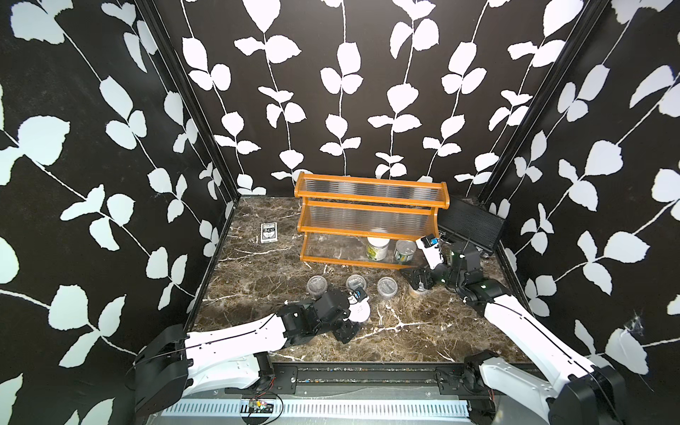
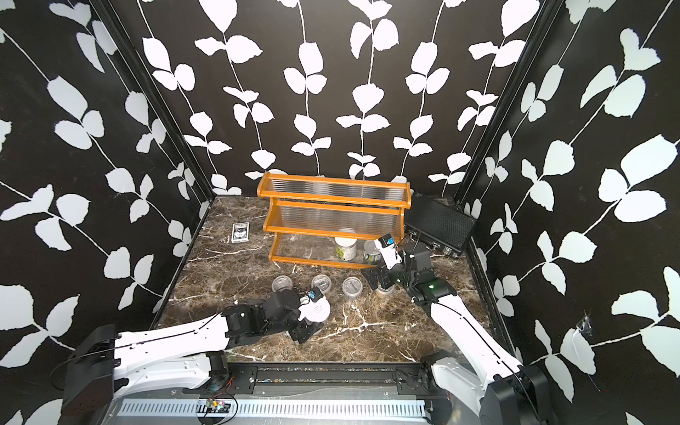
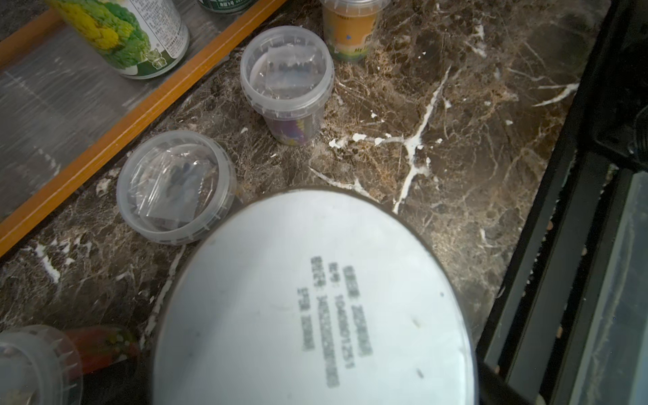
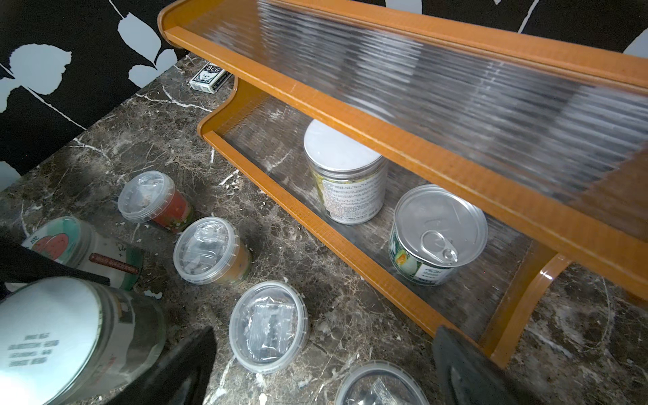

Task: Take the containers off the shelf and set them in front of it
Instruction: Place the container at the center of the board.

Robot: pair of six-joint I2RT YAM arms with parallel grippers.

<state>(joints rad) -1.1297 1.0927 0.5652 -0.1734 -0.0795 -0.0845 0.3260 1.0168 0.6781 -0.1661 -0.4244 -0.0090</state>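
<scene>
**Both top views.** Shelf (image 1: 346, 260) at upper centre against the back wall, bare but for its lowest tier: tin (image 1: 404, 252) and white-lidded jar (image 1: 378, 248), side by side, upright. Right claw (image 1: 417, 279) just below and right of the tin, spread wide and empty, over a cup (image 1: 419, 293) on the table (image 1: 404, 331); clearly the nearer arm. Left claw (image 1: 351, 318) at lower centre by a front jar (image 1: 360, 312), below a row of three clear cups (image 1: 356, 282). Black case (image 1: 471, 224) at the shelf's right end; leafed walls close on three sides.

**Left wrist view.** Front jar's white lid across the lower centre; dark fingertips at the bottom edge, on both sides of it. Held or merely straddled: cannot tell.

**Right wrist view.** Tin at centre right, tab up, axis vertical, behind the front rail and beneath the middle tier; likely calls for a low, level reach. Fingertips (image 4: 466, 368) at the bottom edge, far apart. Marble flat and glossy; little free room among the cups.
</scene>
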